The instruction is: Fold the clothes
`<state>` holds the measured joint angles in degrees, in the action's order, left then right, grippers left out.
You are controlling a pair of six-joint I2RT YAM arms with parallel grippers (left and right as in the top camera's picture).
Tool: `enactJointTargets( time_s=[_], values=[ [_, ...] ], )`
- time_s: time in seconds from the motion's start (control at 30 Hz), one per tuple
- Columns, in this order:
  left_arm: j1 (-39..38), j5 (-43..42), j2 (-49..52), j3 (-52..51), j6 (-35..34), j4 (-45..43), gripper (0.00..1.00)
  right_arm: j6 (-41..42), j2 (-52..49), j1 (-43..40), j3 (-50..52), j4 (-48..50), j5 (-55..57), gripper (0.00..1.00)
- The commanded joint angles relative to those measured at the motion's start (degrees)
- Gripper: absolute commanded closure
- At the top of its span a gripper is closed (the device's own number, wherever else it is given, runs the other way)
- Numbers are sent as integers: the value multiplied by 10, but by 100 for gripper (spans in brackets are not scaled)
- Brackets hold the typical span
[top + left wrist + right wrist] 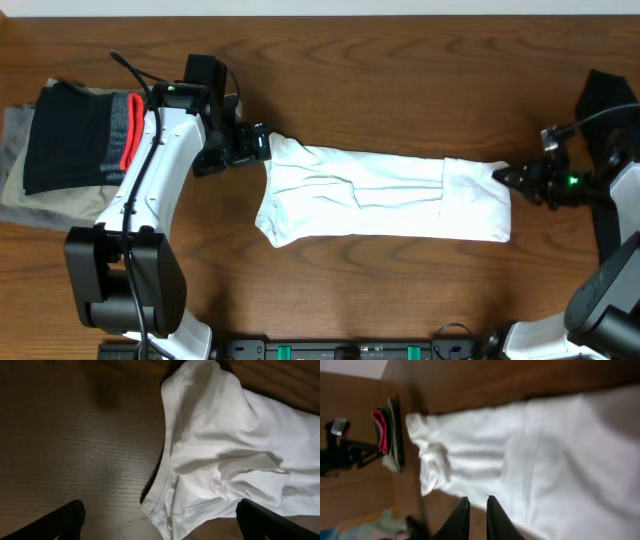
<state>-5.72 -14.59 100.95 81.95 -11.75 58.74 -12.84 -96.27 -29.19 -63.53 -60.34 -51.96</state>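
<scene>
A white garment [380,195] lies folded into a long strip across the middle of the table. My left gripper [262,145] sits at its upper left corner. In the left wrist view its fingers [160,522] are spread wide open, with the garment's hemmed corner [165,505] lying between them, not gripped. My right gripper [500,174] is at the garment's right edge. In the right wrist view its fingers [478,504] are nearly together with a thin gap, above the edge of the cloth [545,460], and nothing shows held between them.
A stack of folded clothes [60,140], black, red, grey and beige, sits at the far left of the table beside the left arm; it also shows in the right wrist view [387,430]. Bare wood lies in front of and behind the garment.
</scene>
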Motion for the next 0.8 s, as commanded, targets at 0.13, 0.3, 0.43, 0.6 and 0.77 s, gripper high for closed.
enactJointTargets(
  time_s=[0.13, 0.3, 0.43, 0.6, 0.77],
  values=[
    [2, 7, -6, -6, 3, 3, 2, -48, -13, -5, 86, 20, 6, 90],
    [2, 7, -6, -6, 3, 3, 2, -1, -26, -5, 158, 141, 21, 88],
    [2, 7, -6, -6, 3, 3, 2, 26, -50, -5, 188, 205, 54, 87],
    [2, 7, -6, -6, 3, 3, 2, 62, -106, -6, 191, 235, 88, 89],
    [2, 7, -6, -6, 3, 3, 2, 69, -123, -7, 186, 243, 80, 90]
  ],
)
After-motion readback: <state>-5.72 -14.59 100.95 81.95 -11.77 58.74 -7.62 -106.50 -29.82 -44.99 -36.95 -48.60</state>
